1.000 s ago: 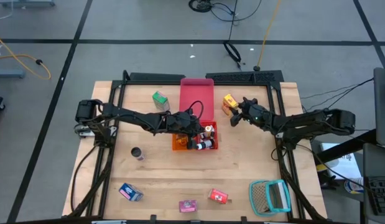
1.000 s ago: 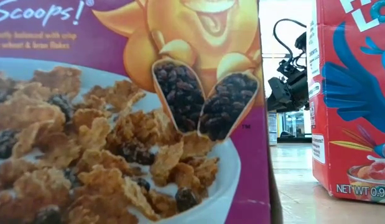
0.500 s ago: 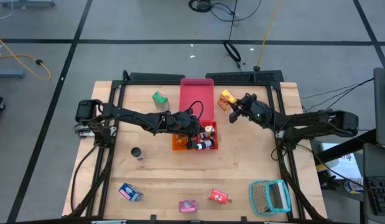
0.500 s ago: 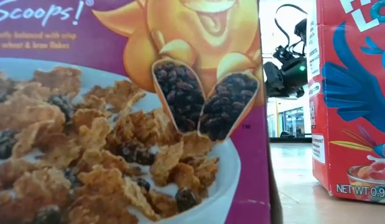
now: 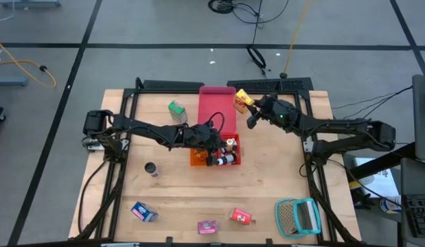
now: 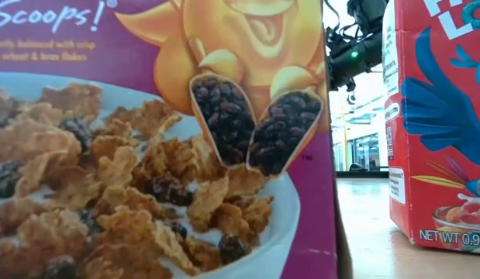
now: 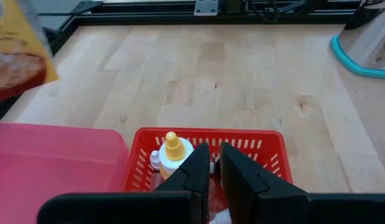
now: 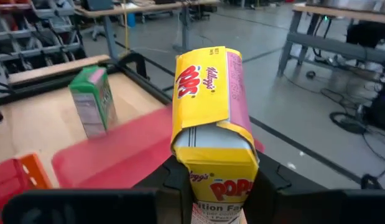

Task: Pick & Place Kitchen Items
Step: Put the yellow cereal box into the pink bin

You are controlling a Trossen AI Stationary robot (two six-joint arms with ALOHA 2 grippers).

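Two dark arms work over a pale wooden table (image 5: 267, 185) with a black frame around it, and the table stands on a grey floor with dark lines. The red tray (image 5: 216, 110) lies in the middle of the table, and I use it as the landmark. The right gripper (image 5: 252, 110) hangs just beside the far right corner of this tray, with its fingers clamped on a yellow cereal box (image 5: 241, 100); the right wrist view shows the box (image 8: 211, 118) between the two dark fingers, with red letters on its front. The left gripper (image 5: 213, 145) is above the red basket (image 5: 198, 159) that touches the near end of the red tray. In the left wrist view its fingers (image 7: 195, 171) stand almost together, with only a narrow gap, above the small bottles in the basket (image 7: 267, 146).

A green box (image 5: 176, 108) stands upright to the left of the red tray. A dark round can (image 5: 151, 169) stands nearer, left of the basket. Near the front edge of the table lie a blue box (image 5: 143, 211), a pink box (image 5: 207, 226) and a red box (image 5: 241, 217), and the teal mesh basket (image 5: 298, 216) is at the front right corner.

In the low view two big cereal packets fill almost everything. The right wrist view shows workbenches and shelves in the room behind.
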